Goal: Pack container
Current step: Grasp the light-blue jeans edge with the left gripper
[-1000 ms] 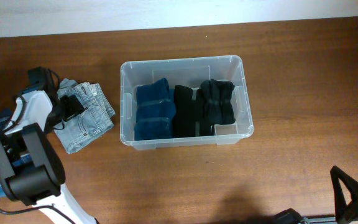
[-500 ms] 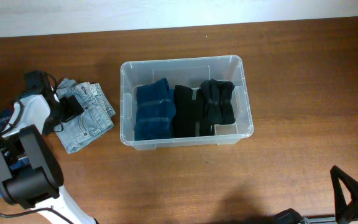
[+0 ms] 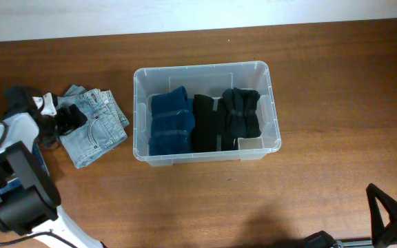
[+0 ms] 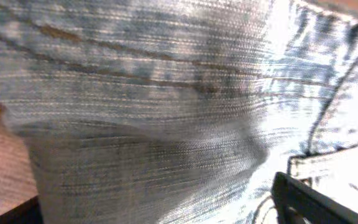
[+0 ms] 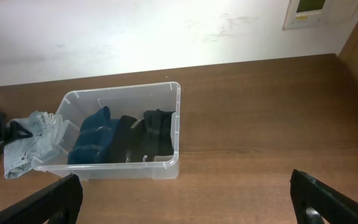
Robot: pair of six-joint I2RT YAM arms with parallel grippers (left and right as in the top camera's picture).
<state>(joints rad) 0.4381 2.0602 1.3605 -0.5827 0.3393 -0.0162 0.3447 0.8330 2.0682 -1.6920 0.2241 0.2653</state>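
The brown wooden table [image 3: 322, 103] bears the container [image 3: 202, 67] at its middle, a clear round-cornered tub packed with folded blue cloth [image 3: 169, 122] and black cloth [image 3: 226, 118]. Beside it lie rumpled pale jeans [image 3: 98, 134]. The left gripper [image 3: 67, 117] presses against the coarse denim weave, and it is not grasping yet. The right gripper [image 5: 185, 202] is spread wide.

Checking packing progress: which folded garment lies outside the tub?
The pale denim jeans, on the table left of the tub; the dark-blue bundle and black clothes sit inside.

The container [image 3: 202, 67], a clear rimmed tub, stands upright and open-topped just right of the pale jeans [image 3: 98, 132], holding a folded blue garment [image 3: 169, 122] and black garments [image 3: 227, 117].
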